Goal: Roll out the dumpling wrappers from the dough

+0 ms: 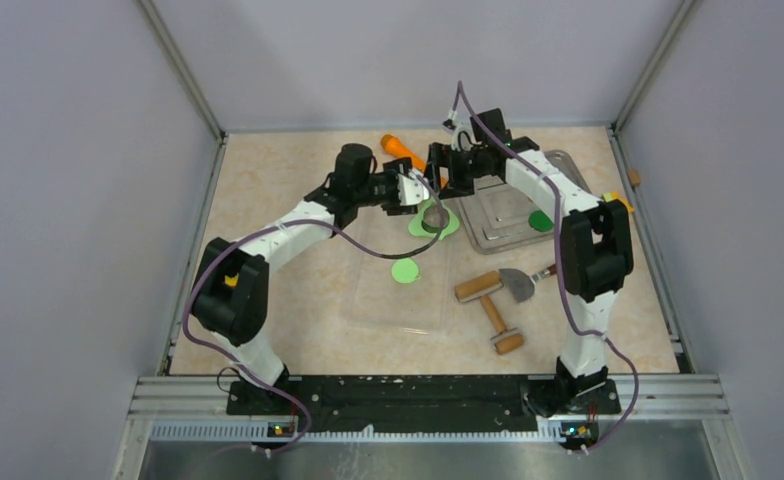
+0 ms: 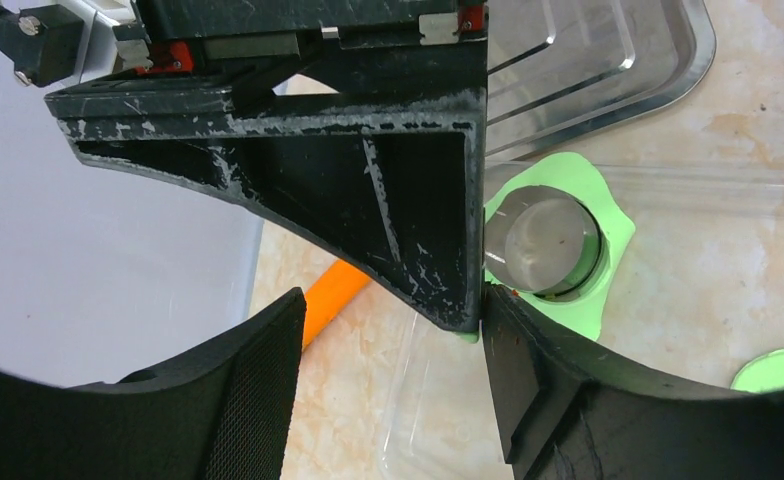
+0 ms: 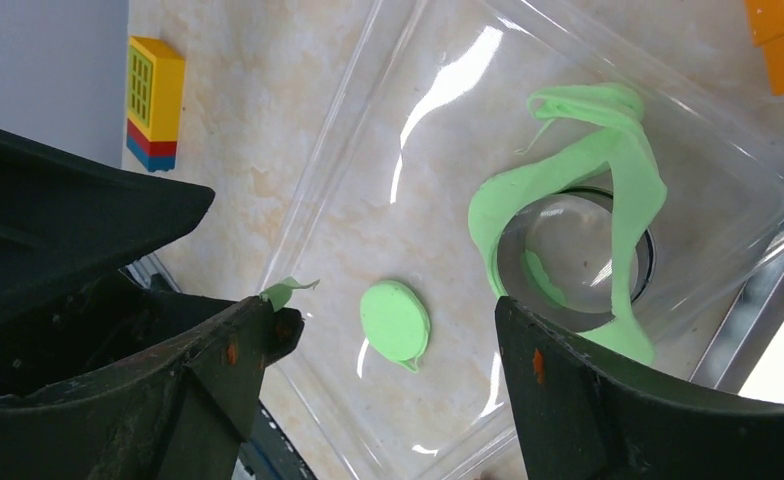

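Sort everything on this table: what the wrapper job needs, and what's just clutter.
Job:
- dough
- cutter, standing in the dough
- wrapper
- rolling pins
- clear sheet under the dough

Lying about:
- metal tray
- dark green disc in that tray
- scraper
- orange toy
- toy block
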Action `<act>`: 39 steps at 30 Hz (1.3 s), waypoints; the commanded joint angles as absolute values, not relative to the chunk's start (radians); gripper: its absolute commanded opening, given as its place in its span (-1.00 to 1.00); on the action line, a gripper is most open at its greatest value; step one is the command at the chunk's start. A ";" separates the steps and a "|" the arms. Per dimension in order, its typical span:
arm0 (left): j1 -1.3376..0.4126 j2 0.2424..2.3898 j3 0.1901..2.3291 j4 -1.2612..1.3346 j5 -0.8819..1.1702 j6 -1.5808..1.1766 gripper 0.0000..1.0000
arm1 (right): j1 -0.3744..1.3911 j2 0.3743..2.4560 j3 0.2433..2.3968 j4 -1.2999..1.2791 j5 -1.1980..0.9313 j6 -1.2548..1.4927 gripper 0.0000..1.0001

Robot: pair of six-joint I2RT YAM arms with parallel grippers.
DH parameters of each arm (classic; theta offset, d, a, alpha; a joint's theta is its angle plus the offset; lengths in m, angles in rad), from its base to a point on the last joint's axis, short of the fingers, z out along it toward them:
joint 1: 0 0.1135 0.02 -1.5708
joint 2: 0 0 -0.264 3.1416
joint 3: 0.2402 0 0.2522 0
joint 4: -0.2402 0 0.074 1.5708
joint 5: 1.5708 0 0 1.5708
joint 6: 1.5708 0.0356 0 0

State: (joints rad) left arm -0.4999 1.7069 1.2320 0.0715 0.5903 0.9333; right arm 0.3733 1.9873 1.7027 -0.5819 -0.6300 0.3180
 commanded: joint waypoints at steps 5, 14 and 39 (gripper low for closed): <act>-0.510 1.709 1.231 0.144 0.558 0.908 0.35 | 0.395 1.989 1.730 -0.588 -0.554 0.314 0.66; -0.495 1.644 1.195 0.094 0.526 0.887 0.37 | 0.354 2.004 1.732 -0.630 -0.427 0.241 0.63; -0.347 1.857 1.366 0.047 0.832 -0.360 0.36 | 0.348 1.988 1.708 -0.602 -0.658 0.143 0.63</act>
State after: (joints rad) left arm -0.3481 1.8297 1.3590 -0.0708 0.7967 -0.2047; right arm 0.3504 1.9930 1.7016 -0.6281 -0.6151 0.1467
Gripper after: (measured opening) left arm 0.681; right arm 0.813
